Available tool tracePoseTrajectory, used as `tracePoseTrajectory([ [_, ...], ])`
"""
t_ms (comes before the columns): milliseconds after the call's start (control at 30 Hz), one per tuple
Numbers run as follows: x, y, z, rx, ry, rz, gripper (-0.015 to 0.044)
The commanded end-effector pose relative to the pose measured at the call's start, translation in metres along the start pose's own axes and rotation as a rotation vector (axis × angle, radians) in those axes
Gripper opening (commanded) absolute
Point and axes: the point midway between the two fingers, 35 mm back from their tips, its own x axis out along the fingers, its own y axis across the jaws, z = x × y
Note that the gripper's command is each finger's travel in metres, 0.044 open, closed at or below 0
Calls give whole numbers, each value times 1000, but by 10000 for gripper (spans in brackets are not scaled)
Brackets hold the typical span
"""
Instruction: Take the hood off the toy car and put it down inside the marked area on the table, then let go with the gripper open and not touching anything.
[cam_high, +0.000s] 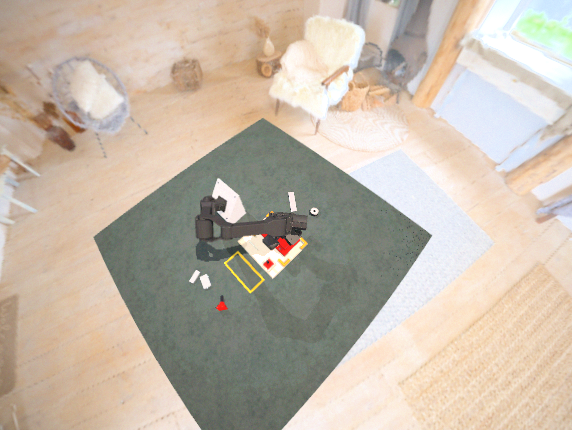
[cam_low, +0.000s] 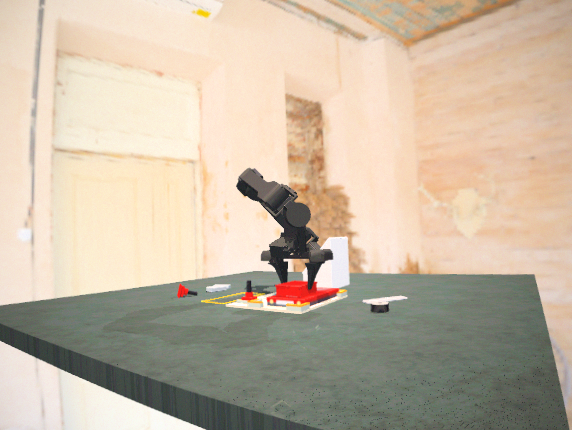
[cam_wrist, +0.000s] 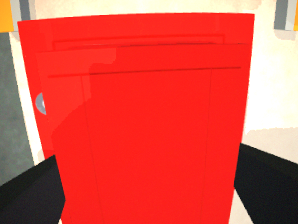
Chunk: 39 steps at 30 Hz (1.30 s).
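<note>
The red toy car (cam_high: 287, 251) (cam_low: 326, 296) (cam_wrist: 29, 42) sits on a cream base. Its hood (cam_low: 296, 289) (cam_wrist: 150, 125) is a raised red block with thin panel lines. My gripper (cam_low: 298, 284) (cam_wrist: 147, 155) points down over the car and is shut on the hood, one black finger against each side. The hood is low over the car body, and I cannot tell whether it is clear of it. The marked area (cam_high: 251, 266) (cam_low: 220, 297) is a yellow outline on the table beside the base. The arm partly hides the car in the top view.
A red cone with a black top (cam_high: 268, 263) (cam_low: 249, 295) stands on the cream base (cam_high: 274, 274). A similar red piece (cam_high: 221, 306) (cam_low: 183, 290) lies on the table. A white panel (cam_high: 229, 200) (cam_low: 339, 262) stands behind the base. White pieces and a small wheel (cam_high: 314, 211) lie around.
</note>
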Motion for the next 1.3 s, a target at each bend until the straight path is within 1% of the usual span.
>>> tracePoseTrajectory([
  [0,-4,1,0,1,0,4,0],
  [967,-23,1,0,1,0,5,0],
  [1267,-54,2,0,0,1,7,0],
])
